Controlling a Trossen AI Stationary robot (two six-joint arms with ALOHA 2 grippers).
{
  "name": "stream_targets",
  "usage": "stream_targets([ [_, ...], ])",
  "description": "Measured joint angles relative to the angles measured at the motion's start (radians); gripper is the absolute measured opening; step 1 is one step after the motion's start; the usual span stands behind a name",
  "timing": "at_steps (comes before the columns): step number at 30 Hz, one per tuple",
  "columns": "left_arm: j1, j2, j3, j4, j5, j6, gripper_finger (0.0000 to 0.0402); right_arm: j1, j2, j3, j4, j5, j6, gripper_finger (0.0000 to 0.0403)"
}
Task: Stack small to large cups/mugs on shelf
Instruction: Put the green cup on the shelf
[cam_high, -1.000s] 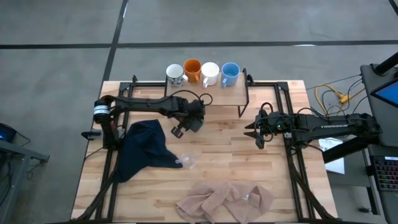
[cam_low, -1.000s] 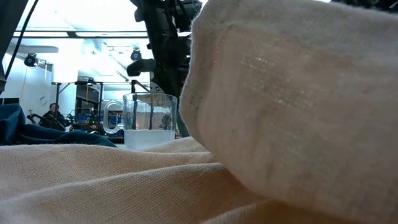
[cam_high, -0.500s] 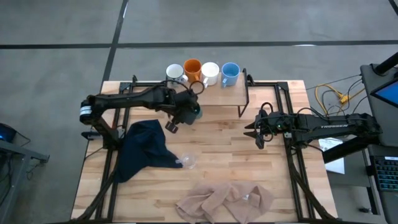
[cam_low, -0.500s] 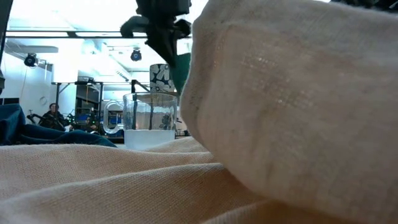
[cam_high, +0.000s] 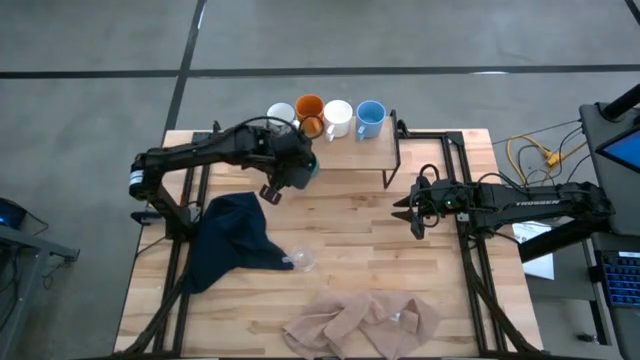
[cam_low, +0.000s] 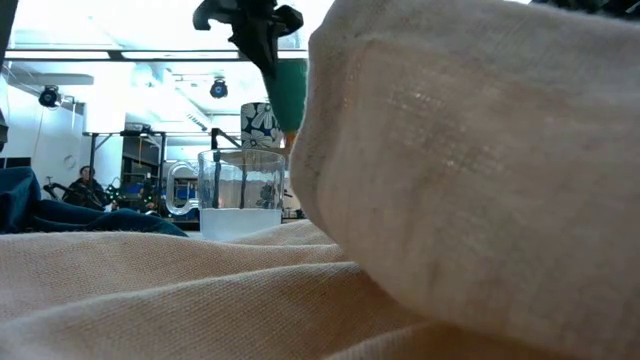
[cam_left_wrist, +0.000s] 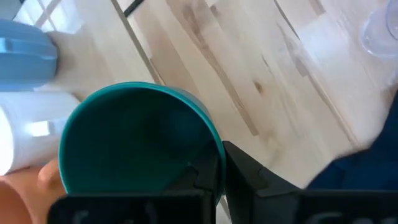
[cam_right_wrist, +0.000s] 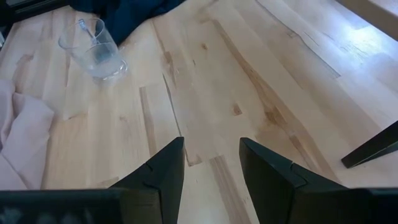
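Dark green mug (cam_high: 308, 170) is held off the tabletop by the left tool (cam_high: 292, 172), which is closed on the mug's rim: one finger inside, one outside, seen clearly in the left wrist view (cam_left_wrist: 134, 146). Mug hangs just in front of the shelf (cam_high: 375, 152), at its left end, near the tabletop's far edge. In the low view the mug (cam_low: 290, 92) hangs under the tool (cam_low: 262, 30), above the level of the glass cup.

On the shelf, in a row from left to right: white-with-dark-pattern mug (cam_high: 281, 116), orange mug (cam_high: 309, 108), plain white mug (cam_high: 337, 117), light blue mug (cam_high: 370, 117). Mugs sit close together along the shelf's far edge; near part of the board is bare.

Clear glass cup (cam_high: 305, 260) stands on the tabletop near its middle, touching the hem of the dark blue cloth (cam_high: 230, 240) that lies toward the left edge. Same cup shows upright in the right wrist view (cam_right_wrist: 93, 50) and the low view (cam_low: 240, 192).

Beige cloth (cam_high: 365, 325) is bunched at the near edge, and fills most of the low view.

Right tool (cam_high: 408, 214) waits over the tabletop's right half, fingers apart, holding nothing, well apart from the cups.
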Motion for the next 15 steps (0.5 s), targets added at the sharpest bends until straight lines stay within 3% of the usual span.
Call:
stream_targets([
  [15, 0.022, 0.005, 0.186, -0.210, 0.058, -0.158, 0.0000, 0.000, 0.000, 0.000, 0.002, 0.018, -0.016, 0.0148],
])
